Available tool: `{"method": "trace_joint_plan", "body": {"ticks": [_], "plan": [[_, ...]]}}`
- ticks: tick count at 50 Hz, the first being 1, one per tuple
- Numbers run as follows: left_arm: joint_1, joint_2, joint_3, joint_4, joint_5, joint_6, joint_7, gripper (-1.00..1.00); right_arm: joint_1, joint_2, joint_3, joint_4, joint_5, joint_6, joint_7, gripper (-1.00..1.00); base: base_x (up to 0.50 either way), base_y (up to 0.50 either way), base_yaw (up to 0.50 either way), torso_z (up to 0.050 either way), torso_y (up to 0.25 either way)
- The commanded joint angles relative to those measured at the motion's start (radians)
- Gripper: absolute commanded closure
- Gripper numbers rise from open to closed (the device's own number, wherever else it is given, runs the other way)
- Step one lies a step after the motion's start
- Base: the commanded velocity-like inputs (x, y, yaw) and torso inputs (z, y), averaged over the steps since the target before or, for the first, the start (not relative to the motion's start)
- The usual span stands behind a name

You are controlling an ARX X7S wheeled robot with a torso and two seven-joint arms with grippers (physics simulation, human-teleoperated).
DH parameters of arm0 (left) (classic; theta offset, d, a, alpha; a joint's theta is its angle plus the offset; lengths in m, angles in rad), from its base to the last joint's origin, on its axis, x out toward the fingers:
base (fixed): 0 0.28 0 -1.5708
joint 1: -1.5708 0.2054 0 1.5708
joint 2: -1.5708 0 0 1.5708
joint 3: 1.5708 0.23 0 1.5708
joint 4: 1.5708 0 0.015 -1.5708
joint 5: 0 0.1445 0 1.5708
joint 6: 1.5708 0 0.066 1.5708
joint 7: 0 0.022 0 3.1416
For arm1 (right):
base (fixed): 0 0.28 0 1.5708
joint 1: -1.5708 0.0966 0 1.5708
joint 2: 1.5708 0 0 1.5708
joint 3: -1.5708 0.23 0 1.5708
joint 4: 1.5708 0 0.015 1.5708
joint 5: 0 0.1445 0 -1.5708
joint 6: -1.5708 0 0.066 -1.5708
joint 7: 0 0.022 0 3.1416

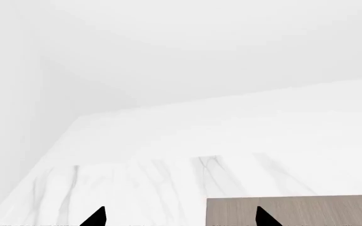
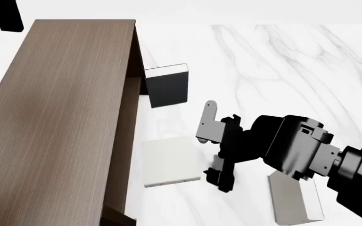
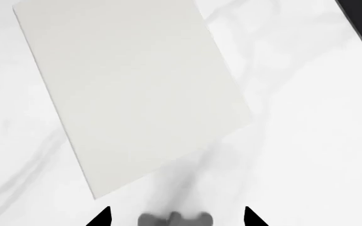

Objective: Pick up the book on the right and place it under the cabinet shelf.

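1. My right gripper (image 2: 214,141) hangs over the white marble table (image 2: 307,61), its jaws spread wide and holding nothing.
2. The right wrist view shows both fingertips (image 3: 99,217) apart above bare marble, just short of a pale grey-white book (image 3: 130,89) lying flat.
3. That book (image 2: 168,161) lies just beside the open side of the dark brown cabinet shelf (image 2: 55,117), between the cabinet and my gripper.
4. The book on the right (image 2: 297,200) stands upright near the table's front, partly hidden beneath my right arm, well apart from the cabinet.
5. A black-covered book (image 2: 167,87) stands upright beside the cabinet's far end.
6. My left gripper (image 1: 179,217) shows only two dark tips, set wide apart and empty, above the cabinet top (image 1: 294,209).
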Motion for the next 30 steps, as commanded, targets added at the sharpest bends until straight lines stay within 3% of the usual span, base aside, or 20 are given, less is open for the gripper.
{"method": "trace_joint_plan", "body": {"ticks": [1, 30], "plan": [[0.01, -0.006, -0.007, 0.01, -0.006, -0.004, -0.004, -1.0, -0.017, -0.013, -0.002, 0.027, -0.007, -0.014, 0.0, -1.0, 0.0, 0.0, 0.0, 0.0, 0.0], [0.034, -0.015, -0.016, 0.024, -0.018, -0.007, -0.013, -1.0, -0.06, -0.042, -0.002, 0.049, -0.017, -0.055, 0.008, -1.0, 0.0, 0.0, 0.0, 0.0, 0.0]]}}
